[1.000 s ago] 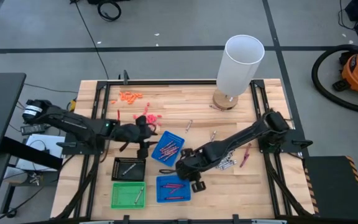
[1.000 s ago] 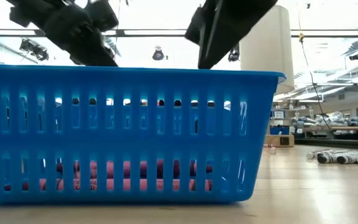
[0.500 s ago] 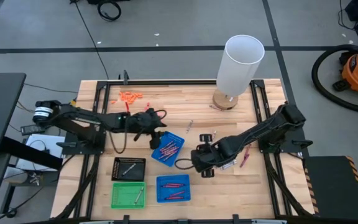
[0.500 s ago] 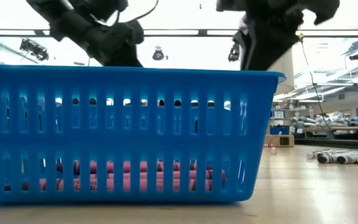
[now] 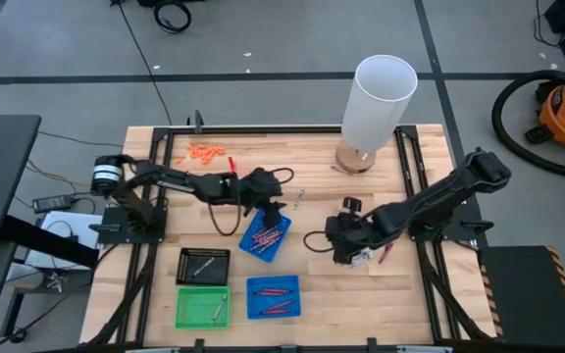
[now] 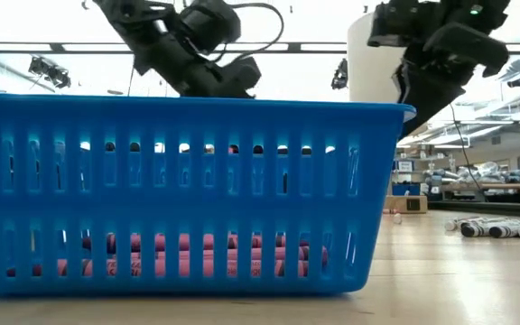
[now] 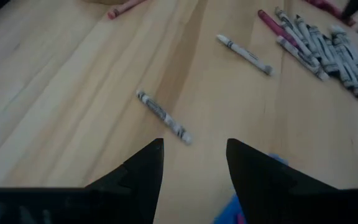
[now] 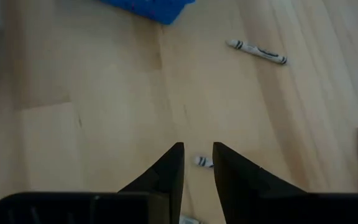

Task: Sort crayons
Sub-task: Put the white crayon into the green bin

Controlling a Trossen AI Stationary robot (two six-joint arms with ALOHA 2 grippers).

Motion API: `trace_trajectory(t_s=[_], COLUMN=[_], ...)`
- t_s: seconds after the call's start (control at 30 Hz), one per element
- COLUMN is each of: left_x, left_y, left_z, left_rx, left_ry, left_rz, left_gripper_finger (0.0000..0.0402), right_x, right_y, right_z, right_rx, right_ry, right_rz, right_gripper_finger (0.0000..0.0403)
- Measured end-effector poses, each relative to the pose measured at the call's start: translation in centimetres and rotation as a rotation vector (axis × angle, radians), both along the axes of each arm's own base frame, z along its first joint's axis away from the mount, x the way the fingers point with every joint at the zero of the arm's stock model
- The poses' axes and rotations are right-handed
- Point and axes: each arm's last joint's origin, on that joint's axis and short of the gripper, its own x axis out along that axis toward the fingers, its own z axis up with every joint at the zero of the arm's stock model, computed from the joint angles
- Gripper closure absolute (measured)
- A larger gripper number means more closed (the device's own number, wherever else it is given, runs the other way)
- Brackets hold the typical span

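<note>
A grey crayon [image 7: 162, 116] lies on the table [image 7: 55, 93] just ahead of the left gripper [image 7: 192, 163], whose jaws stand released and empty. The right gripper [image 8: 197, 163] has narrow jaws holding nothing, a crayon [image 8: 202, 162] just beyond them. Risk: a descending fingertip could roll either crayon away.

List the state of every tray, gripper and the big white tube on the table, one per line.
Left gripper: open, empty, above a grey crayon.
Right gripper: narrowly open, empty.
Tilted blue tray: holds red crayons.
Lower blue tray: holds red crayons.
Green tray: holds one grey crayon.
Black tray: holds one grey crayon.
White tube: upright.
</note>
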Motion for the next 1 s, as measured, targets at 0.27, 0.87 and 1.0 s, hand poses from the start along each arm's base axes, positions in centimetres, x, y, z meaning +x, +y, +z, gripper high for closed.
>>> trace_trajectory(t_s=[0.27, 0.87, 1.0], left_x=[3.8, 7.3, 7.3], left_y=[1.4, 4.1, 4.0], left_z=[-1.0, -6.5, -6.7], left_rx=[0.004, -0.018, -0.009], left_ry=[0.029, 0.178, 0.189], left_rz=[0.024, 0.082, 0.076], left_gripper_finger=[0.0214, 0.0214, 0.0214], right_x=[-1.1, -0.9, -0.8], right_y=[-0.4, -0.3, -0.3], right_z=[-1.0, -1.9, -1.9], right_rx=[0.035, 0.013, 0.011], right_ry=[-0.086, -0.103, -0.107], right_rz=[0.006, 0.066, 0.074], right_gripper_finger=[0.031, 0.031, 0.031])
